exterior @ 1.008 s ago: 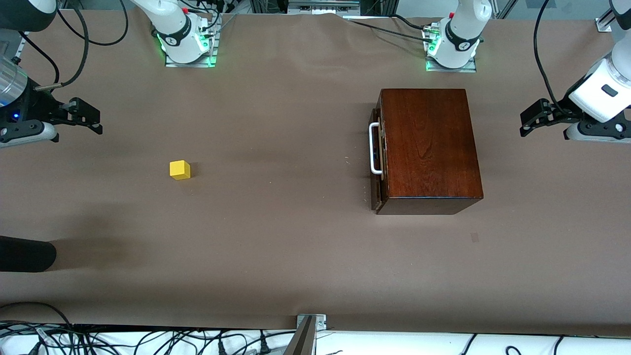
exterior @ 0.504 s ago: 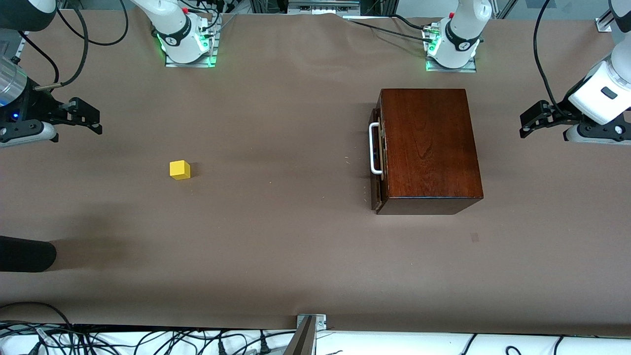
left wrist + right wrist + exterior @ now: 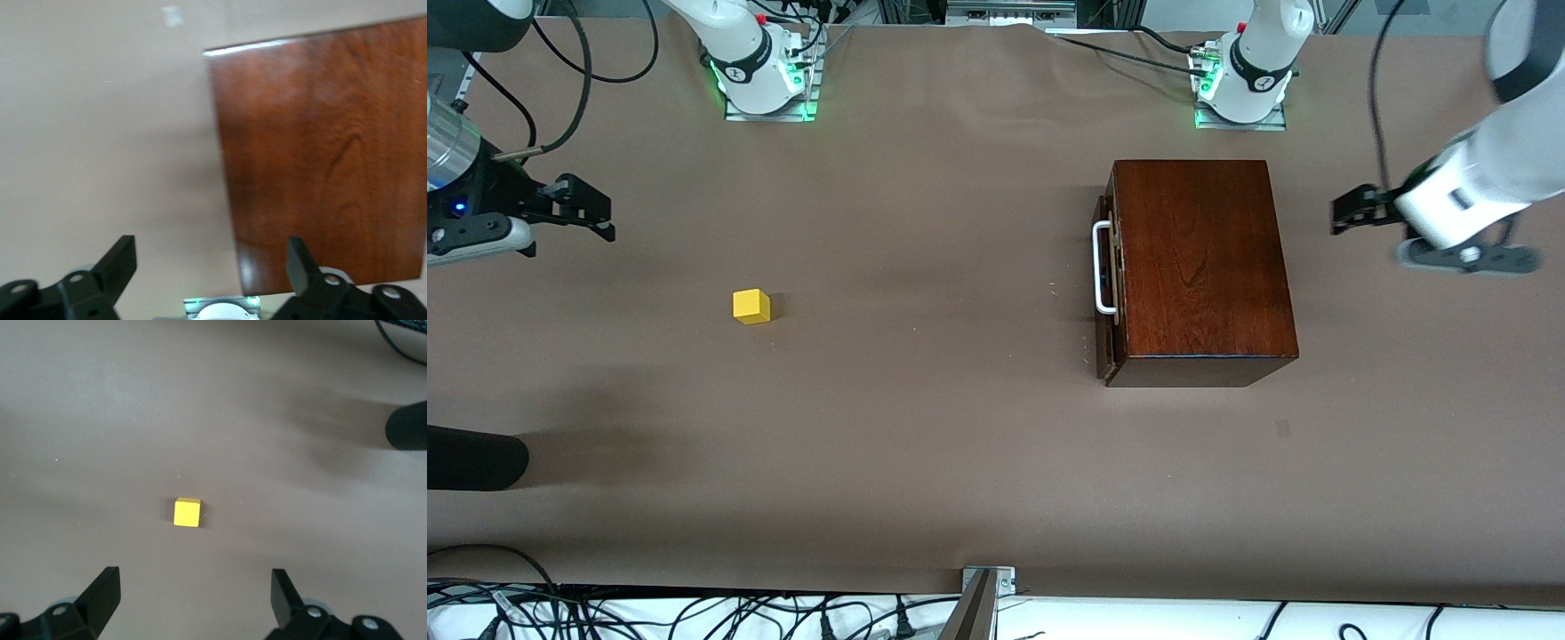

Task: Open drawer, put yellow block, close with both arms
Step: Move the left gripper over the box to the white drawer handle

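The yellow block (image 3: 751, 306) sits on the brown table toward the right arm's end; it also shows in the right wrist view (image 3: 187, 512). The reddish-brown wooden box (image 3: 1200, 267) stands toward the left arm's end. Its drawer (image 3: 1108, 293) is pushed in, and the white bar handle (image 3: 1100, 267) faces the block. My right gripper (image 3: 596, 215) (image 3: 193, 587) is open and empty, up over the table's edge at the right arm's end, apart from the block. My left gripper (image 3: 1347, 213) is open and empty, over the table beside the box (image 3: 210, 257). The box top (image 3: 327, 153) fills much of the right half of the left wrist view.
A black rounded object (image 3: 471, 458) lies at the table's edge at the right arm's end, nearer the front camera than the block; it also shows in the right wrist view (image 3: 407, 427). Both arm bases (image 3: 765, 76) (image 3: 1240, 84) stand at the table's back edge. Cables hang along the front edge.
My left arm has swung toward the box, and its gripper is now closer to the box's side. My right gripper has barely moved. The block and the box are unmoved.
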Controlling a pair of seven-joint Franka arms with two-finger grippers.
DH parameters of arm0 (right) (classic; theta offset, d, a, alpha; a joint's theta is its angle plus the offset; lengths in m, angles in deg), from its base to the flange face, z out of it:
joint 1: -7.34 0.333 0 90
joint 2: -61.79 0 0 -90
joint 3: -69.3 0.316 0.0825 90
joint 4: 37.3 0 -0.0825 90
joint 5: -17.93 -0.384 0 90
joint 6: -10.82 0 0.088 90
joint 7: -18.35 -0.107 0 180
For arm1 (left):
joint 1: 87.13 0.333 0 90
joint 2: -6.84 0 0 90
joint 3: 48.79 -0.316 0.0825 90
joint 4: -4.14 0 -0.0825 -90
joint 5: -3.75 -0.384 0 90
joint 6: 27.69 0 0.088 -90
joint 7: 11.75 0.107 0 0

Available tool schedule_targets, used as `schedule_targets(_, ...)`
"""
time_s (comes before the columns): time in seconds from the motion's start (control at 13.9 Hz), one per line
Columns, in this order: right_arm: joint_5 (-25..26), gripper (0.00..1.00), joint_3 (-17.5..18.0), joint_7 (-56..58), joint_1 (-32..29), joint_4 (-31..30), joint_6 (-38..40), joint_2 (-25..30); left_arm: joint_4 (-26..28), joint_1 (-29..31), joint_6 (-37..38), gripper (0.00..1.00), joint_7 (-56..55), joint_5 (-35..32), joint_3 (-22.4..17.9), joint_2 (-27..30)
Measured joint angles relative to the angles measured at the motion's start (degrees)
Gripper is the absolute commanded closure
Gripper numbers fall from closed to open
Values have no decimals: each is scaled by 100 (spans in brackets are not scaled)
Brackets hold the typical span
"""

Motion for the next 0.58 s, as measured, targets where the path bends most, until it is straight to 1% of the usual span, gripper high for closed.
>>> schedule_targets(0.22, 9, 0, 19, 0, 82, 39, 0, 0, -65, -519, -14, 0, -259, 180, 244, -302)
schedule_targets(0.36, 9, 0, -12, 0, 75, 39, 1, -3, -215, -824, -63, 0, -614, 340, 269, -472)
schedule_targets(0.58, 12, 0, -30, 0, 72, 48, 1, -5, -377, -1386, -531, 0, -1286, 433, 291, -805)
